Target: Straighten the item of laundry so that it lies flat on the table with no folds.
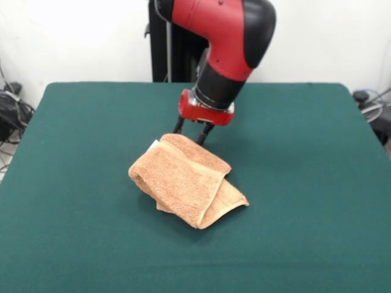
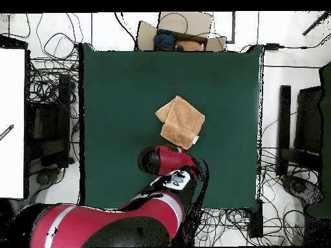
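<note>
Front view. Table [image 1: 73,183]: dark green felt-like top, filling most of the frame from the lower edge to nearly three quarters of the way up. Towel [image 1: 183,178]: peach-orange terry cloth, lying slightly left of the frame's centre, folded over itself in several layers; a thick rolled fold runs along its left side, and a thinner lower layer pokes out toward the lower right. A small white tag [image 1: 154,144] shows at the towel's upper left corner. Arm [image 1: 229,36]: red and black, entering from the top centre and angling down to the left. Gripper [image 1: 191,132]: red wrist block with two dark fingers [image 1: 204,133] pointing down, set slightly apart, their tips at or just behind the towel's upper edge. They are open and do not pinch the cloth. Cables [image 1: 12,110] lie off the table at the left edge.

Overhead view. Table [image 2: 116,97]: green rectangle in the centre of the frame. Towel [image 2: 181,121]: folded, slightly right of the table's centre, one layer offset toward the upper left. White tag [image 2: 195,139] at its lower right corner. Arm [image 2: 123,223]: rises from the lower left; its red end [image 2: 169,158] sits just below the towel and hides the fingers. Cardboard box [image 2: 181,32] beyond the table's top edge.
</note>
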Available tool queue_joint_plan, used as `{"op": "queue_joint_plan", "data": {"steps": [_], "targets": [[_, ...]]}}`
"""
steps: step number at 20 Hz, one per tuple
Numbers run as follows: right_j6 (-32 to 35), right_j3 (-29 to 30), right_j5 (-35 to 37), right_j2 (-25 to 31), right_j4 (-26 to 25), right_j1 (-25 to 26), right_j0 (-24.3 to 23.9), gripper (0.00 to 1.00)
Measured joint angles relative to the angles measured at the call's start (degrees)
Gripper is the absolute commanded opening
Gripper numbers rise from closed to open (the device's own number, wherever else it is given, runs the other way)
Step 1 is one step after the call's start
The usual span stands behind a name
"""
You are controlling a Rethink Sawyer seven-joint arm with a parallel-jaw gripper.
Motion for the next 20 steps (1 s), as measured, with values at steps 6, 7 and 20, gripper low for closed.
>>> {"op": "queue_joint_plan", "data": {"steps": [6,7,20], "targets": [[0.0,0.01,-2.32,-1.83,-0.01,1.14,2.11,1.0],[0.0,0.01,-2.59,-2.03,0.0,1.27,2.29,1.0],[0.0,-0.02,-3.53,-2.83,0.02,1.63,2.55,1.0]]}}
